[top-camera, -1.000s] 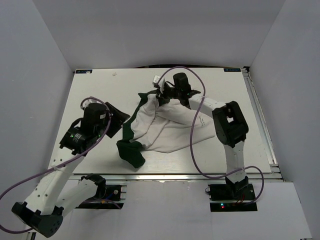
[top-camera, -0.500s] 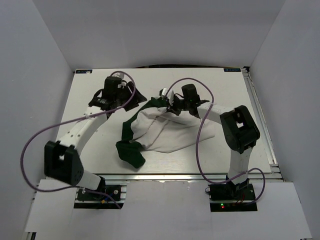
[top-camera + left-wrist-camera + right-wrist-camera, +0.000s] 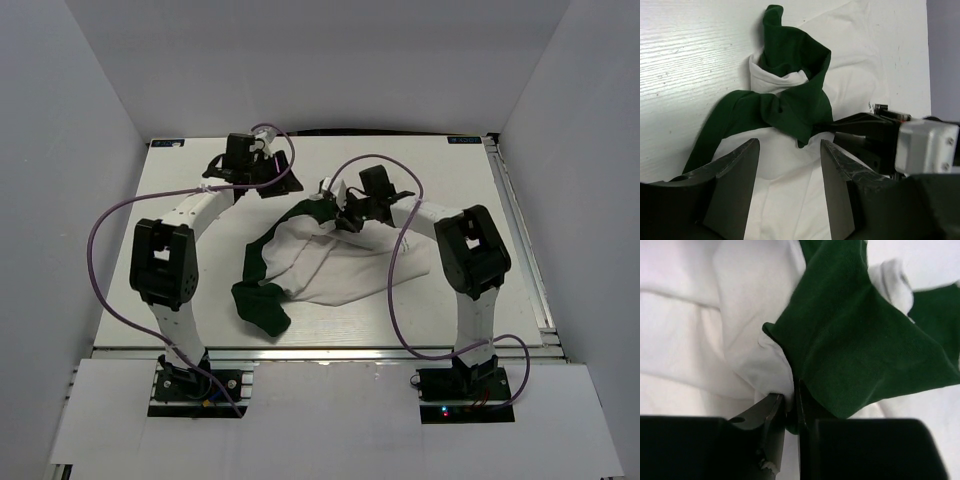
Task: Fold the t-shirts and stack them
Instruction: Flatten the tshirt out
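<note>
Green-sleeved white cotton t-shirt [image 3: 335,265] lies crumpled mid-table, pinched tight by the right gripper [image 3: 789,399], while the left gripper [image 3: 789,149] (fingers spread wide) has swung from near-left to its far edge, ready for spreading.

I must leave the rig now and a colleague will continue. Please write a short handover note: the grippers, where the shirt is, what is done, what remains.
Left gripper: open, above the far end of the shirt, gripping nothing.
Right gripper: shut on the t-shirt, pinching white and green fabric at its far edge.
Position: only one shirt is in view, white with green trim, crumpled in the middle of the table. Its green sleeve lies bunched at the near left.
Done: no fold made, no stack started.
Left: spread it flat, fold it, set it down.
</note>
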Tool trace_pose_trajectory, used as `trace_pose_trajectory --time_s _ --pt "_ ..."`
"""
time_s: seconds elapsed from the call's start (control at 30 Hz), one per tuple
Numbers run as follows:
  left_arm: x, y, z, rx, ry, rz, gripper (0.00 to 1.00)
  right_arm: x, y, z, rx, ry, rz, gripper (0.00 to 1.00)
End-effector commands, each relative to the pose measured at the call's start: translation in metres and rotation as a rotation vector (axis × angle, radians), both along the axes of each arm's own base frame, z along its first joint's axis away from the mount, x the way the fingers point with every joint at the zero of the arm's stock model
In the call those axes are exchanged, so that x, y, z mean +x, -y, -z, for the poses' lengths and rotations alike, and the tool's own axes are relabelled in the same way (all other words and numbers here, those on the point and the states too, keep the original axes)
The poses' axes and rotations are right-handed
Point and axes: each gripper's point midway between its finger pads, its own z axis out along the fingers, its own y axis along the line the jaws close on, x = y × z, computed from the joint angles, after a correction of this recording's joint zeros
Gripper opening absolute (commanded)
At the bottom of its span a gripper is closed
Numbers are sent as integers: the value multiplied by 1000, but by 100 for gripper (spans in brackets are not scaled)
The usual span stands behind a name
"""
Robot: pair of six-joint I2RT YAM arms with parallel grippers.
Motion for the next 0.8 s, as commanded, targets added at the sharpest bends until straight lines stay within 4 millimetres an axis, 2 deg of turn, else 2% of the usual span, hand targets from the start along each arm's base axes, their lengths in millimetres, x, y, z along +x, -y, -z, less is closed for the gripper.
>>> trace_pose_trajectory --time_s 0.0,0.2,0.43,0.5,0.77 --pt "1 9 -33 -9 121 104 63 -5 15 8 -48 -84 15 19" --pt "-6 10 -15 15 118 172 64 -13 22 9 -71 -155 29 25" --pt "-10 25 0 -37 114 286 65 -24 21 3 -40 -233 21 37" --pt "-7 28 -1 -52 124 301 65 -28 22 2 -23 -263 22 38" --pt "9 41 14 -29 201 362 64 -34 31 -16 50 -294 19 46"
